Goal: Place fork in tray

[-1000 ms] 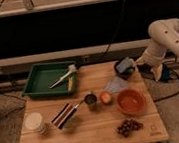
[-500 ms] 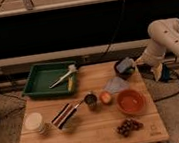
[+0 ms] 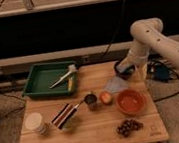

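Observation:
The fork (image 3: 78, 106) is a short silvery piece lying on the wooden table (image 3: 92, 131), just left of the small dark cup (image 3: 91, 100). The dark green tray (image 3: 42, 79) stands at the table's back left. It holds a pale utensil with a whitish head (image 3: 64, 79) and a yellow stick (image 3: 70, 84). My gripper (image 3: 123, 71) hangs over the table's back right edge, far right of the fork and the tray, above a bluish bag (image 3: 116, 85). It holds nothing that I can see.
An orange bowl (image 3: 130, 101) sits at the right, with a peach-coloured fruit (image 3: 106, 98) beside the cup. Grapes (image 3: 127, 127) lie near the front right. A dark red packet (image 3: 64, 115) and a white jar (image 3: 35, 123) are at the left. Cables hang behind the table.

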Robot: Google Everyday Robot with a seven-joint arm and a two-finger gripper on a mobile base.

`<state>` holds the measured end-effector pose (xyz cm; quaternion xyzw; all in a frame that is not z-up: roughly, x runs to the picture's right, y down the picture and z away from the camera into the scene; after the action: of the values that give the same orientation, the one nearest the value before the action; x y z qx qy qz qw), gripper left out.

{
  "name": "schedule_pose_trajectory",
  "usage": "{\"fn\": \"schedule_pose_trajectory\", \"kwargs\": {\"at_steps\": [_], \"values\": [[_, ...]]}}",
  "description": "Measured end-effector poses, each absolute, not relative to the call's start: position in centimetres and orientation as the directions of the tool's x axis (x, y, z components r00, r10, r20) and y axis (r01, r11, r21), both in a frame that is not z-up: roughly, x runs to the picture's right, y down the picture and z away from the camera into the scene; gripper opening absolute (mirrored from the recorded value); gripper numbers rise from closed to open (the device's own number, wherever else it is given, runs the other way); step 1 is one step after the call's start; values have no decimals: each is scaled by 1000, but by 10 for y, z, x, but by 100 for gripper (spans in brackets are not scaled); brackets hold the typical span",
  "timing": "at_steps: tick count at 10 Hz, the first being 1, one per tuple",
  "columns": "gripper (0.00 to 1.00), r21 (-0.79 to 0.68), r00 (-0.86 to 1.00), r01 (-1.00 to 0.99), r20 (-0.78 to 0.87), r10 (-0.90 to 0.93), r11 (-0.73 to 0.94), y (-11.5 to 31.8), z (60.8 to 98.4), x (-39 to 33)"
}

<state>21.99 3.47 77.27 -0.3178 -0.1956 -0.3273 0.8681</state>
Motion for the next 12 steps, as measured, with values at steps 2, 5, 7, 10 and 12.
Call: {"fn": "schedule_pose_trajectory", "kwargs": {"at_steps": [2, 5, 7, 10, 12], "values": [[80, -412, 695, 705, 562, -448, 577, 31, 781, 193], [80, -373, 663, 729, 592, -458, 574, 23, 803, 146], [80, -346, 637, 748, 613, -467, 567, 17, 824, 103], [80, -312, 589, 782, 650, -480, 539, 20, 869, 43], [80, -310, 566, 799, 676, -472, 514, 38, 894, 21]]}}
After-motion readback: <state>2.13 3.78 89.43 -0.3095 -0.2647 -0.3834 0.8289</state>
